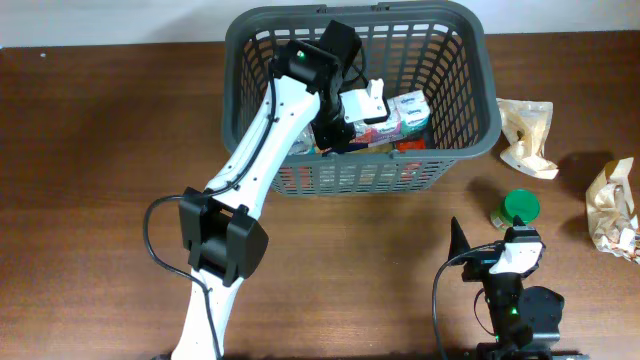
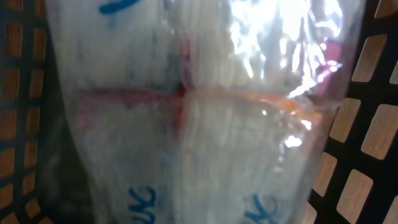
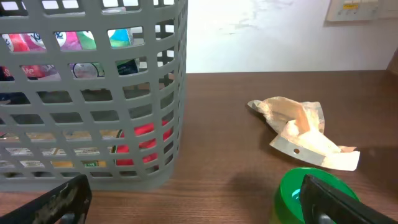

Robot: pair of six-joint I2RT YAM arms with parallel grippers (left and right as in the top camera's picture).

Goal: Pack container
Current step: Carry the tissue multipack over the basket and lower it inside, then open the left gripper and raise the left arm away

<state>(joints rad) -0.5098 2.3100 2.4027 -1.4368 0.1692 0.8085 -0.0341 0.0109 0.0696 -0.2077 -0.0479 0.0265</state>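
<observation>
While the left arm leans over the container (image 1: pixel 400 172) – which sits against the far edge of the bench (image 1: pixel 90 150), a little right of centre – the left gripper (image 1: pixel 362 103) is lowered inside it, right over a clear-wrapped tissue pack (image 1: pixel 405 115). The wrist camera is so close that the pack's shiny film and blue lettering fill the view. The fingers themselves are out of sight, so I cannot tell whether they are clamped on the pack or have let it go. Judging by how low it hangs among the other goods, the pack is being set down or has just been seated there. The right gripper (image 3: pixel 193 208) waits near the bench's front edge toward the right corner, its jaws spread wide and holding nothing. It faces a green-lidded jar (image 1: pixel 518 207) just ahead of it – probably the next item to go in. Two crumpled paper bags, one (image 1: pixel 527 135) beside the container's right wall and another (image 1: pixel 612 205) at the right edge, lie unpacked.
</observation>
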